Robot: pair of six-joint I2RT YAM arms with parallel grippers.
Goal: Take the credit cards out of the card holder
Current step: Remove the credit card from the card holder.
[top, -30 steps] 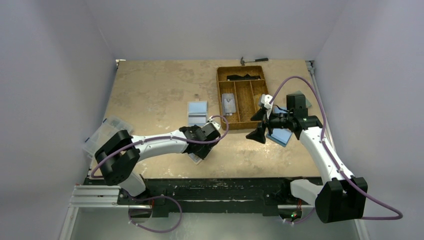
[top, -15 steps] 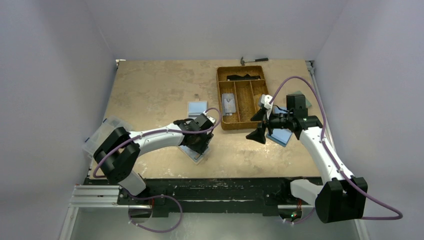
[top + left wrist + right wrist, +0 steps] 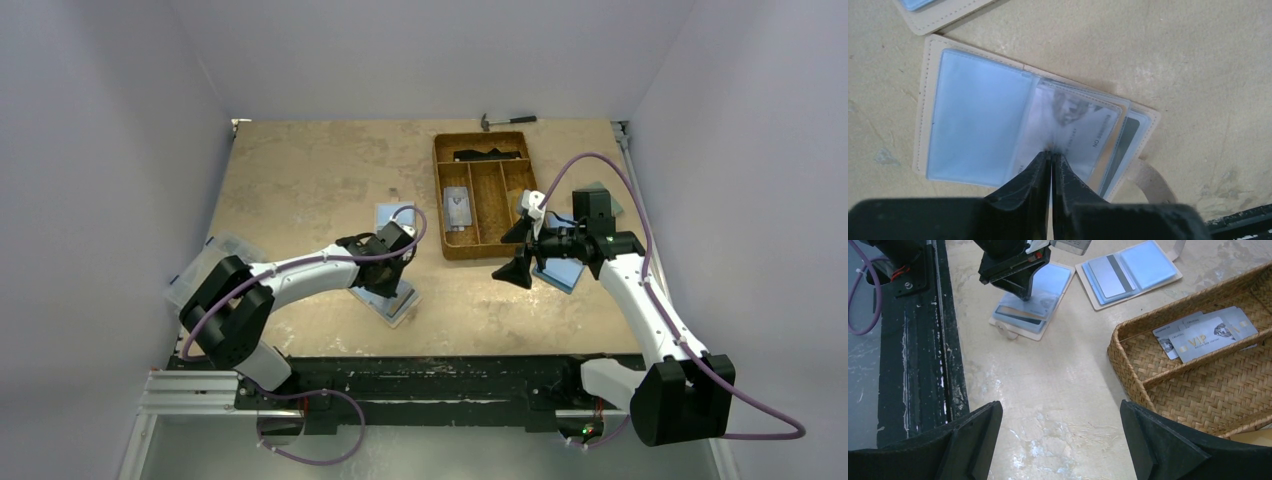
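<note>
Tan stitched material, opened flat, lies close to the near edge of the tabletop. This is the card holder, pale blue inner face up, with clear plastic sleeves fanned out on one side. The left gripper stands over it, its jaws closed to a sliver over the middle of a clear sleeve, with a greyish credit card still inside it.

The card looks thin, light, stiff and glossy, so a pinch on its edge could easily slip. The sleeves look soft and clingy, and nothing pins the light holder down, so it may drag along with the card. A firm hold on the card's edge and a pull in line with the sleeve mouth seem safest.

Just beyond lies a second holder, also open, showing a striped card. Farther right, the right gripper hangs with its jaws spread wide and holds nothing. It is beside a woven tray with silver cards in one compartment.
</note>
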